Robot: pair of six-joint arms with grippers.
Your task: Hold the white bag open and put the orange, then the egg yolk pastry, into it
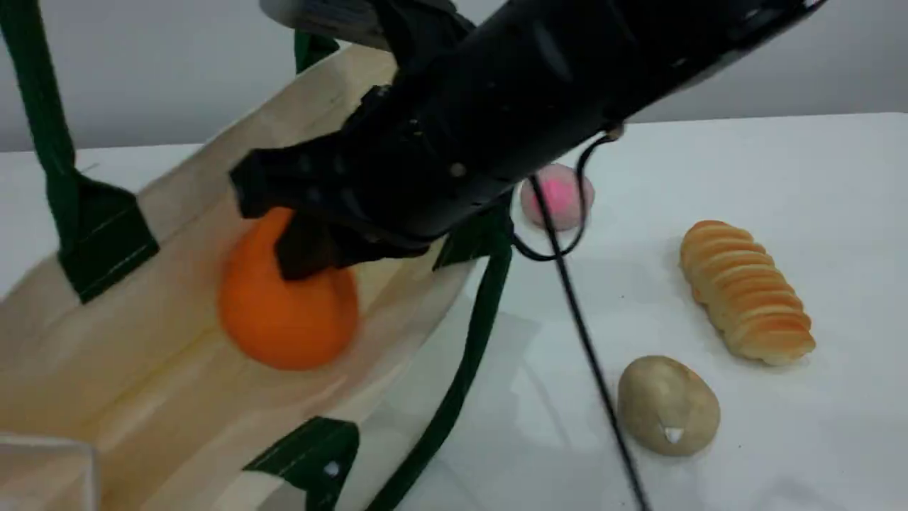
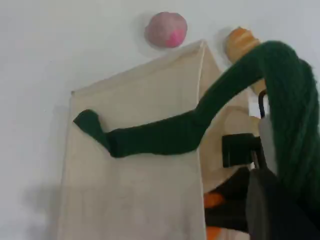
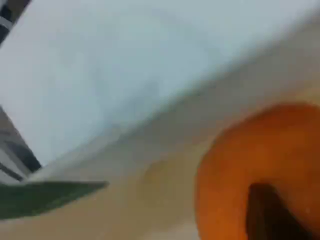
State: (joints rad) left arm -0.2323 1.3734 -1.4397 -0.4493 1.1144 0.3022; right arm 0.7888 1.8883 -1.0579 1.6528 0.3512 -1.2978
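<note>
Scene view: the black right arm slants down from the top edge into the mouth of the large cream-white canvas bag [image 1: 142,333], and its right hand [image 1: 312,248] is closed on the knobbed top of the smooth, bright orange pear-shaped fruit [image 1: 291,312], which sits inside the bag's opening against the pale cloth. In the right wrist view the orange [image 3: 260,165] fills the lower right corner with one dark fingertip [image 3: 267,212] pressed on it, the picture blurred. The left hand [image 2: 272,210] shows in the left wrist view as a dark shape at the lower right, clamped on the thick dark green strap handle [image 2: 280,100], which loops over it and runs down across the bag's flat woven side. On the white counter [image 1: 780,177] to the right of the bag lie the dull tan-brown egg-shaped pastry [image 1: 668,404] with a small white mark, a long ridged golden bread [image 1: 745,291] and, farther back, a greyish-pink ball with a magenta spot [image 1: 560,195].
</note>
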